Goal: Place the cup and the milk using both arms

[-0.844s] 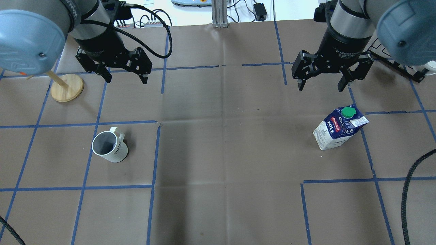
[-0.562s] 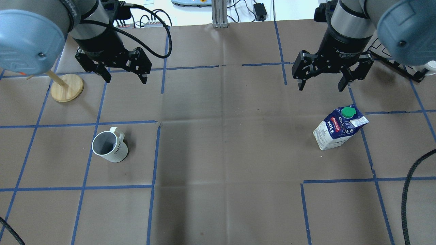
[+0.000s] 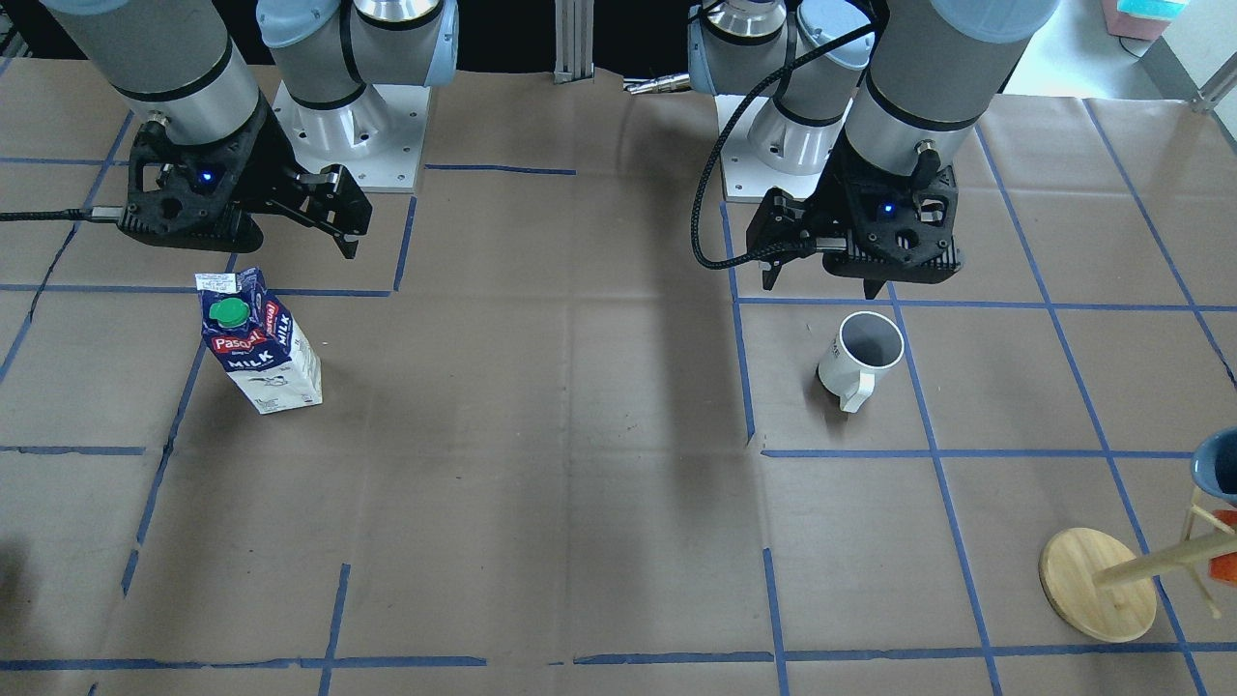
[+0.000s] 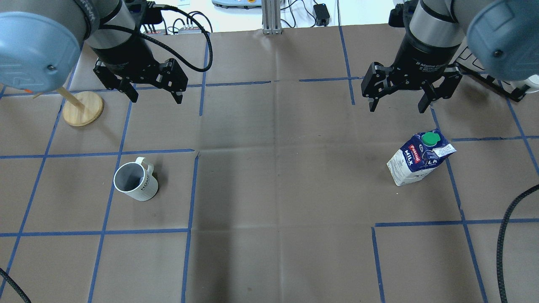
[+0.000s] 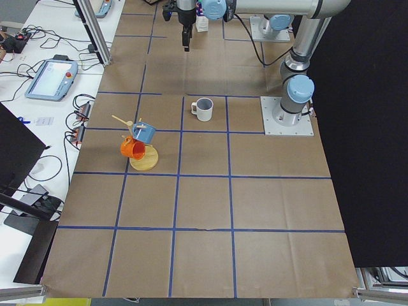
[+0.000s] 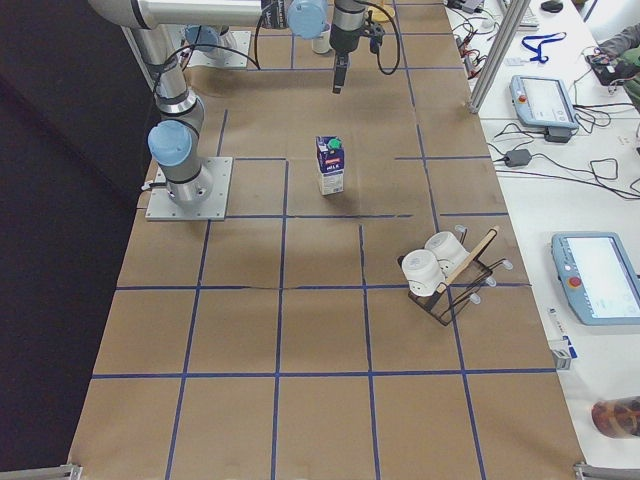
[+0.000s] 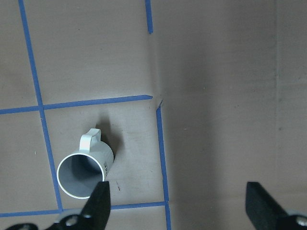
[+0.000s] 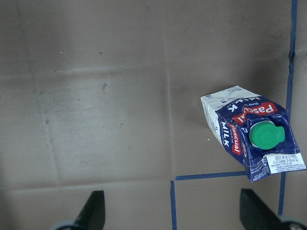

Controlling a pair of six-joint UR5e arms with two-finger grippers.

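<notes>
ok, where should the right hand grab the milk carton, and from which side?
The milk stands upright, skewed to the tape lines, so I'd come straight down with the open right hand, wrist turned to match, and close on two opposite flat walls below the gable. Skip the sloped top and green cap: nothing flat to clamp there.

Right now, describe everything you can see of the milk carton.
The milk carton is a gable-top box, seemingly coated card, dark blue above and white toward its base, with a green round screw cap, a red Pascual logo and white MILK lettering. It stands upright and closed on the brown paper-covered table, on the robot's right side. Only the table touches it; the open right hand hangs apart from it.
</notes>
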